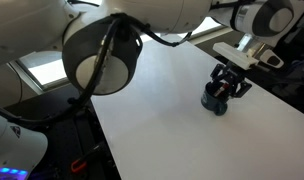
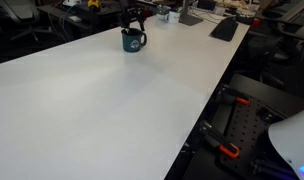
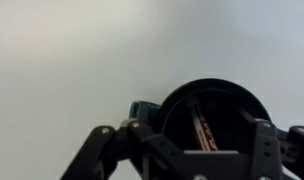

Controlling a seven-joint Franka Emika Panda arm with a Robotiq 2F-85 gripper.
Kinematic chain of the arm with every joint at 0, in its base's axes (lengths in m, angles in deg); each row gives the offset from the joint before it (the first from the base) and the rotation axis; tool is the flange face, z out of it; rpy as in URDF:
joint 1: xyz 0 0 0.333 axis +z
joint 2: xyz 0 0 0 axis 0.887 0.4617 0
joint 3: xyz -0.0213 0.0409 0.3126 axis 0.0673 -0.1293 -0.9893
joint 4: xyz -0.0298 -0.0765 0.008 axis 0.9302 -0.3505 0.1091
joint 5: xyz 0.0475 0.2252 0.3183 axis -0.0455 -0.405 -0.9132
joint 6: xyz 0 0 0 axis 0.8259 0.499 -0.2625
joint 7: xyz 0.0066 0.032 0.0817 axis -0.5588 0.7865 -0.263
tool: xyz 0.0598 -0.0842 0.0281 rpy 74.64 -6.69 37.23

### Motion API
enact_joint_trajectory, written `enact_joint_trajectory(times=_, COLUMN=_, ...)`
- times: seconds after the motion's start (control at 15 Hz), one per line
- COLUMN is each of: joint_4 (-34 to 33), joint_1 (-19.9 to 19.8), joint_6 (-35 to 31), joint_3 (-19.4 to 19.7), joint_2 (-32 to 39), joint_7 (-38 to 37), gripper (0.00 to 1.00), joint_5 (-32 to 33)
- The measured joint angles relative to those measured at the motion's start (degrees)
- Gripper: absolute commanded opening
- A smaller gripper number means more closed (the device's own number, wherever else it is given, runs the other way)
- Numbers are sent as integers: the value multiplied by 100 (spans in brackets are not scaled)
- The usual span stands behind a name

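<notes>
A dark teal mug [image 1: 216, 101] stands upright on the white table [image 1: 172, 110]; it also shows in an exterior view [image 2: 133, 41]. In the wrist view the mug [image 3: 182, 100] is seen from above, its handle [image 3: 140, 107] to the left. A red and white pen-like stick [image 3: 201, 127] leans inside it. My gripper [image 1: 230, 84] hangs directly over the mug, close to its rim, and also shows in an exterior view [image 2: 135, 19]. In the wrist view the gripper [image 3: 195, 126] has its fingers spread wide over the mug's mouth, open and holding nothing.
The robot's big arm joint [image 1: 102, 55] fills the near left of an exterior view. A keyboard [image 2: 224, 28] and desk clutter [image 2: 187, 17] lie at the table's far end. A table edge [image 2: 207, 110] drops off to dark equipment below.
</notes>
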Motion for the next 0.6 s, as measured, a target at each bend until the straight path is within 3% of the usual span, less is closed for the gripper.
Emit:
enact_joint_trajectory(times=0.27, joint_4=47, joint_1=0, joint_6=0, joint_3=2, joint_2=1, joint_7=-3, gripper=100, joint_5=14)
enact_joint_trajectory(times=0.6, joint_4=72, joint_1=-1, joint_6=-7, joint_3=9, joint_2=0, joint_7=-8, gripper=100, joint_5=53)
